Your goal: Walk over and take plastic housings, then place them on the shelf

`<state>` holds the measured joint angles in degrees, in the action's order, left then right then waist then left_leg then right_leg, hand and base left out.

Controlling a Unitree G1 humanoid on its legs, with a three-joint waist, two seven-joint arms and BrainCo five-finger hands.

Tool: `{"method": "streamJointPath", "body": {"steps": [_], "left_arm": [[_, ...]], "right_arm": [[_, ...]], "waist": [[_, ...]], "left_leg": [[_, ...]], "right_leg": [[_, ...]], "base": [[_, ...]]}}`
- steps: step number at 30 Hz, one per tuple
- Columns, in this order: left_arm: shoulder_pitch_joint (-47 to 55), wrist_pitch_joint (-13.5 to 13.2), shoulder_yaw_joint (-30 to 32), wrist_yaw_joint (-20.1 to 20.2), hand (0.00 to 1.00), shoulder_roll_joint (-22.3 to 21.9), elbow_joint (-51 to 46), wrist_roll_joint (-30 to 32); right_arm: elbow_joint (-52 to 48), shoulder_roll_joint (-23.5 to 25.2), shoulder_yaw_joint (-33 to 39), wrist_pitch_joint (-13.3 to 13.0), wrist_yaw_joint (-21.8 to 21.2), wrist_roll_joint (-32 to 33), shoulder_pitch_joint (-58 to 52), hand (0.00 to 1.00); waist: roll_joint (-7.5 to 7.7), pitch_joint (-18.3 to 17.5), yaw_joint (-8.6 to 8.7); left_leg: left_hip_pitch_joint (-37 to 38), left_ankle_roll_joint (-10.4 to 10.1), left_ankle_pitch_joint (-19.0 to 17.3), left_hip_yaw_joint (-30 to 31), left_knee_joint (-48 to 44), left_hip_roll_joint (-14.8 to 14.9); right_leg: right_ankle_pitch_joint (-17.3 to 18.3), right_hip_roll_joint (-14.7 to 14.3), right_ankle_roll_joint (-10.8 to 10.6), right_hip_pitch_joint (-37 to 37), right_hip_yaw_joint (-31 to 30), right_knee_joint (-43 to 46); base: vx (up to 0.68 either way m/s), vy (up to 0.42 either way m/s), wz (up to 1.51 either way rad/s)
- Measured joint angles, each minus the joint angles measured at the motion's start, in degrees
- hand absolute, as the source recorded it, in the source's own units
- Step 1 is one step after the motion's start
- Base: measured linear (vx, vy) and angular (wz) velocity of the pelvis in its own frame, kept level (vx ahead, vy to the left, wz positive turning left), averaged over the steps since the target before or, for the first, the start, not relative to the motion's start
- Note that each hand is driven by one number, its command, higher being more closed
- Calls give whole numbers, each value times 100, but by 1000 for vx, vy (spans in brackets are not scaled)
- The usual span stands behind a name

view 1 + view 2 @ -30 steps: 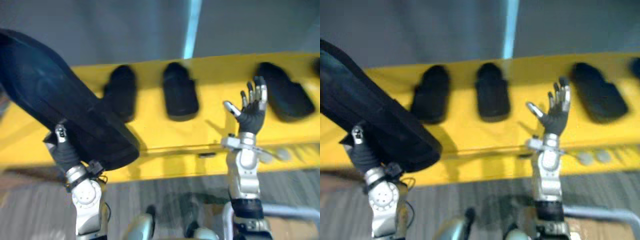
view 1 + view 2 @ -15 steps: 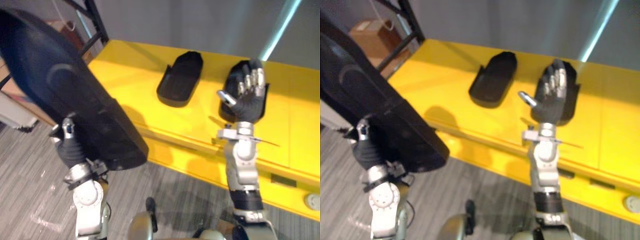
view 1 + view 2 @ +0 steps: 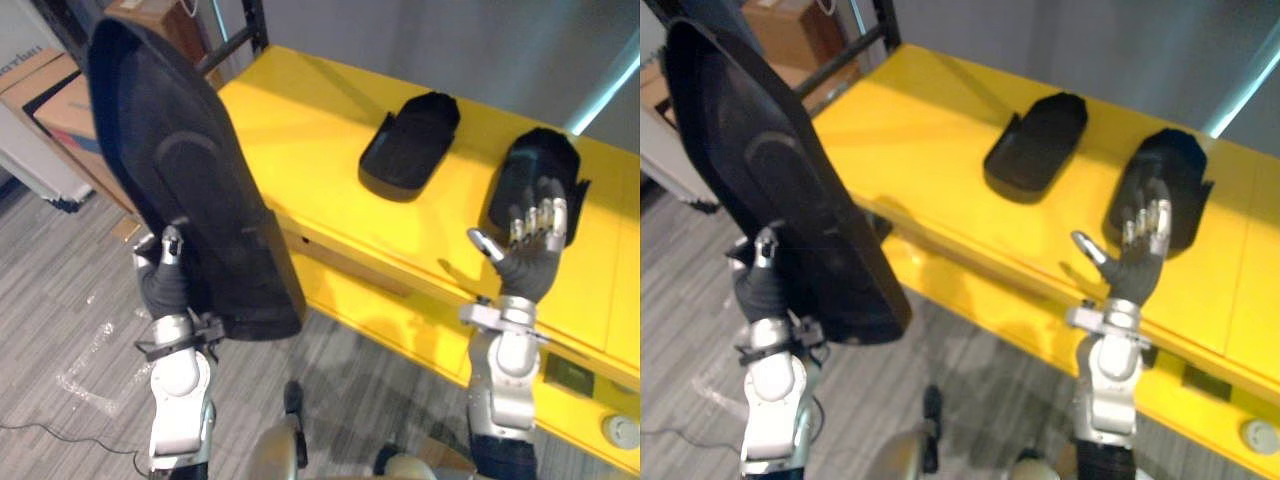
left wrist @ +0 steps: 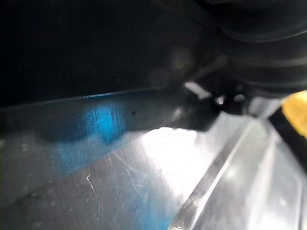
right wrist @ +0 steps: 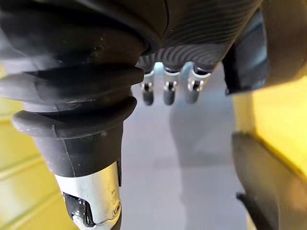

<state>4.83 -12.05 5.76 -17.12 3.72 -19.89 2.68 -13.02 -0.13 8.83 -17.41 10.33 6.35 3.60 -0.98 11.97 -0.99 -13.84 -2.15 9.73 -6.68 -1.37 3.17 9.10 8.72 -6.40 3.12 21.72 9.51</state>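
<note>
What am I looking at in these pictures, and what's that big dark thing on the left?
A humanoid robot, seen from cameras on its head looking down, plus one close-up from each wrist. Its left hand grips a large black plastic housing, raised upright, thumb on its face. Its right hand is lifted, fingers straight, holding nothing. Before it is a bright yellow shelf with two more black plastic housings lying apart on top. The wrist pictures show the housing and the right hand from very near.
</note>
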Motion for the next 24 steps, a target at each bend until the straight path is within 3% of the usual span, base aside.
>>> {"method": "streamJointPath", "body": {"steps": [4,5,6,7,8,10,12,13,15,16,17,18,19,20,22,24], "left_arm": [[-7,3,-12,12,100,2,-25,14],[-28,4,-79,44,100,4,-21,22],[-54,4,-138,58,100,40,-9,51],[-72,2,-164,60,100,54,-11,65],[-2,12,-205,58,100,27,-2,79],[-18,52,-202,56,100,181,33,153],[-60,69,-198,55,100,327,32,240],[-95,69,-184,52,100,393,32,240],[-72,107,-133,44,100,453,31,246],[-63,121,-133,45,100,446,29,265],[-35,122,-127,46,100,428,29,283],[-35,117,-134,49,100,343,69,298],[12,127,-150,45,100,171,74,294],[-17,120,-142,46,100,90,73,289],[-106,123,-177,54,100,62,123,288],[-179,121,-202,55,100,39,214,228]], "right_arm": [[5,-1,76,3,-44,23,-47,0],[4,-6,250,5,-41,21,-180,0],[-1,15,360,11,-38,17,-290,0],[-4,37,429,18,-37,13,-340,0],[-50,-124,482,42,-34,5,-485,0],[-10,10,519,77,-17,-36,-589,0],[-9,93,552,98,2,-41,-562,0],[-9,93,589,97,2,-43,-525,0],[-9,92,584,94,41,-43,-466,0],[-9,83,579,92,103,-57,-418,0],[-8,81,572,90,128,-110,-406,0],[16,13,587,86,152,-167,-372,0],[21,-125,588,95,275,-312,-296,0],[22,-240,607,102,394,-453,-161,0],[21,-313,774,106,543,-591,82,0],[1,-439,1031,108,744,-767,312,0]], "waist": [[-7,5,18],[-16,23,60],[90,72,94],[168,110,118],[-24,117,72],[76,178,152],[103,153,207],[106,150,203],[202,113,203],[265,74,204],[367,0,202],[272,10,224],[14,-80,203],[-131,-136,186],[-172,-123,197],[-200,-111,194]], "left_leg": [[-222,56,-537,93,-747,-15],[-169,107,-662,122,-787,-102],[-15,83,-885,-4,-837,-227],[-87,275,-1167,-67,-1395,-274],[32,190,-1977,-161,-2248,-54],[291,265,-2098,-248,-2109,-231],[512,375,-2029,-354,-1490,-216],[624,394,-2009,-404,-1102,-185],[858,255,-1906,-722,-685,-189],[953,257,-1763,-949,-705,-206],[985,255,-1753,-1154,-909,-266],[969,251,-1889,-1157,-1095,-211],[835,179,-2130,-1212,-1474,17],[683,148,-2221,-1299,-1919,218],[477,121,-2245,-1275,-2795,442],[338,-123,-2089,-1054,-3889,623]], "right_leg": [[-15,69,-6,68,21,254],[-3,208,15,75,44,623],[44,469,94,-32,32,1073],[120,682,216,-203,-31,1509],[126,869,522,-656,-195,2863],[-36,1221,914,-1109,-364,3732],[119,981,696,-1536,-282,3669],[144,722,647,-1713,-27,3321],[184,599,816,-1628,873,2652],[256,494,1134,-1440,1230,2132],[191,367,1089,-1237,1248,1531],[221,303,978,-1129,1264,1378],[104,23,925,-994,1234,1019],[41,-151,908,-949,1143,837],[-53,-330,882,-671,1022,541],[-114,-468,809,-207,776,181]], "base": [[1,69,10],[-8,167,37],[22,166,37],[156,174,-12],[153,96,-27],[108,138,-24],[106,121,-23],[128,72,-32],[146,15,-28],[166,-67,-21],[231,-112,-17],[223,-92,-29],[324,-66,-42],[275,-21,-54],[297,-37,-53],[259,19,-67]]}}
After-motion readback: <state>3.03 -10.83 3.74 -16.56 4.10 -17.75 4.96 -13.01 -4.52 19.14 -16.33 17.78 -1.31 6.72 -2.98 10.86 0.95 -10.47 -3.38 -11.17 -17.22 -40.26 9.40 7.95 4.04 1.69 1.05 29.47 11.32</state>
